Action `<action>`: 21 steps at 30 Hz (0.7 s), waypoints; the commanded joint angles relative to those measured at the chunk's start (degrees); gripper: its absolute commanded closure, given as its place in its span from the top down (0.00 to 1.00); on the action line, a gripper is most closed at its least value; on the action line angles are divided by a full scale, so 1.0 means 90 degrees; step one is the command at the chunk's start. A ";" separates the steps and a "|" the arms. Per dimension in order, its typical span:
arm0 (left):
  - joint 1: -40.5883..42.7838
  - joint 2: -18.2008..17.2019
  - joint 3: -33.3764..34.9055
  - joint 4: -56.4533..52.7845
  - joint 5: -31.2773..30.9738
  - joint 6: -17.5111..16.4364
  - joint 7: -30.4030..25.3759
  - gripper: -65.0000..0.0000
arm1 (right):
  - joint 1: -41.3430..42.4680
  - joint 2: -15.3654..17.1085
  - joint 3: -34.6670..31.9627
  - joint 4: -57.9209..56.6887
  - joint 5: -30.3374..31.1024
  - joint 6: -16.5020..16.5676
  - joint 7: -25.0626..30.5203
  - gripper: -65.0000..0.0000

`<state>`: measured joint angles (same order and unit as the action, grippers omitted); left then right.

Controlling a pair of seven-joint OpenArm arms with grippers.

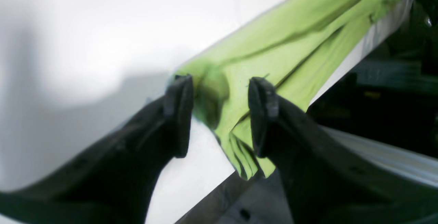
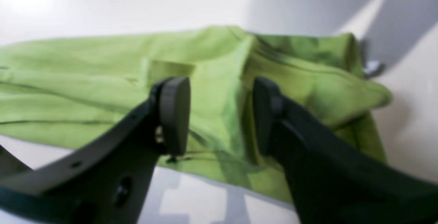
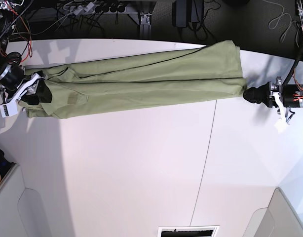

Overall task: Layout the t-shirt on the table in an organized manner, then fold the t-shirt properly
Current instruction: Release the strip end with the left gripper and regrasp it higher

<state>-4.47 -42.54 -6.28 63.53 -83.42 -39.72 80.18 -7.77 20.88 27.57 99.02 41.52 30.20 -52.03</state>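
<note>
The olive-green t-shirt (image 3: pixel 141 81) lies stretched in a long, bunched band across the far side of the white table (image 3: pixel 141 163). My left gripper (image 3: pixel 250 94) is at the shirt's right end. In the left wrist view its jaws (image 1: pixel 220 83) stand apart with the gathered cloth (image 1: pixel 291 42) between them, at the table's edge. My right gripper (image 3: pixel 35 94) is at the shirt's left end. In the right wrist view it (image 2: pixel 219 87) is open, straddling rumpled cloth (image 2: pixel 85 73). A small pale tag (image 2: pixel 371 67) shows at the cloth's edge.
A thin dark seam (image 3: pixel 206 163) crosses the table. Cables and dark equipment (image 3: pixel 92 10) lie beyond the far edge. The table's edge (image 1: pixel 205 200) runs just under the left gripper, with dark floor space (image 1: pixel 383 87) past it. A slot (image 3: pixel 188 231) sits at the front edge.
</note>
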 commanded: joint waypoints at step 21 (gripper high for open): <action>0.2123 0.1647 -0.3597 0.0736 -0.0131 -0.0031 -0.0272 0.46 | 0.0068 -0.0240 0.0049 0.0124 -0.0163 0.0010 0.0143 0.46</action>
<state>14.92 -26.50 -38.33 69.10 -83.07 -39.70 78.35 -7.77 17.91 27.62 99.11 39.16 30.22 -51.94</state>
